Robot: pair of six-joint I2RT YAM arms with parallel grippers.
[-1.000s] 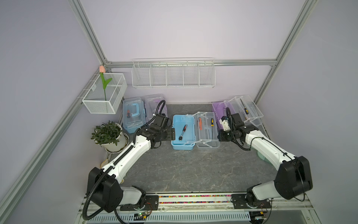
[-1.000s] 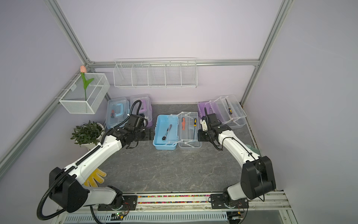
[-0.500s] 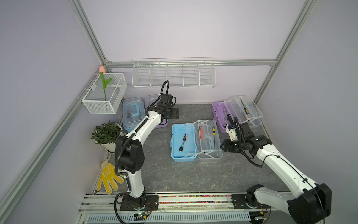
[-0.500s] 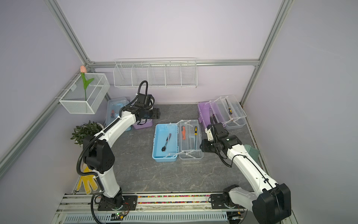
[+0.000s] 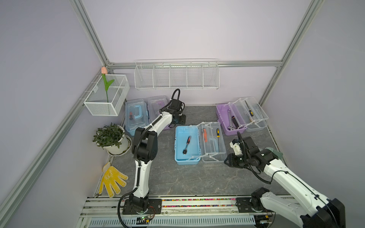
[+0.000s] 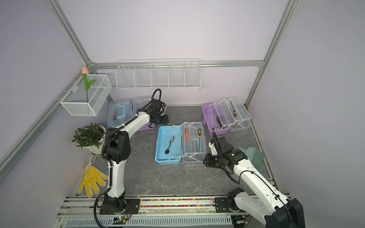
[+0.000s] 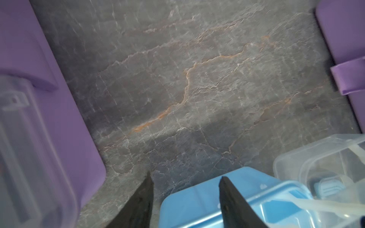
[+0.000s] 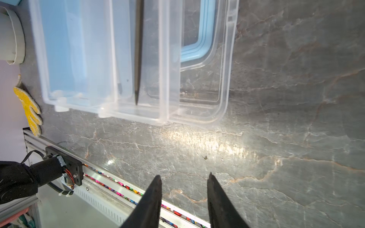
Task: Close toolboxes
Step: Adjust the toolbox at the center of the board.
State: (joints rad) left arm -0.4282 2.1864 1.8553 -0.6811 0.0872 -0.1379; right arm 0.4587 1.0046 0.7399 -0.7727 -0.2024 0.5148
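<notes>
- Both top views: the open blue toolbox (image 5: 187, 162) sits mid-table, its clear lid and trays folded out towards 3 o'clock. A ratchet (image 5: 186, 145) lies in its base.
- The open purple toolbox (image 5: 222, 116) stands at 2 o'clock from it, its trays also spread out.
- The closed blue toolbox (image 5: 136, 122) and closed purple toolbox (image 5: 156, 104) stand side by side at 10 to 11 o'clock. The left arm covers part of the purple one.
- The left gripper (image 5: 180, 119) hangs at 12 o'clock of the open blue box's far left corner. The right gripper (image 5: 228, 161) is just beside the clear trays' near corner, at 4 o'clock.
- The top views do not show the jaw gaps. The left wrist view does: the left gripper (image 7: 184, 175) has its jaws moderately apart and empty, above the blue corner.
- In the right wrist view the right gripper (image 8: 184, 174) also has its jaws apart, with only bare table (image 8: 256, 118) between them.
- The left wrist view and both top views show the purple latch (image 7: 347, 77).
- A green brush (image 6: 254, 156) shows whole in a top view and is mostly hidden by the right arm elsewhere.
- The yellow glove (image 5: 112, 178) at 8 o'clock also appears in the right wrist view.
</notes>
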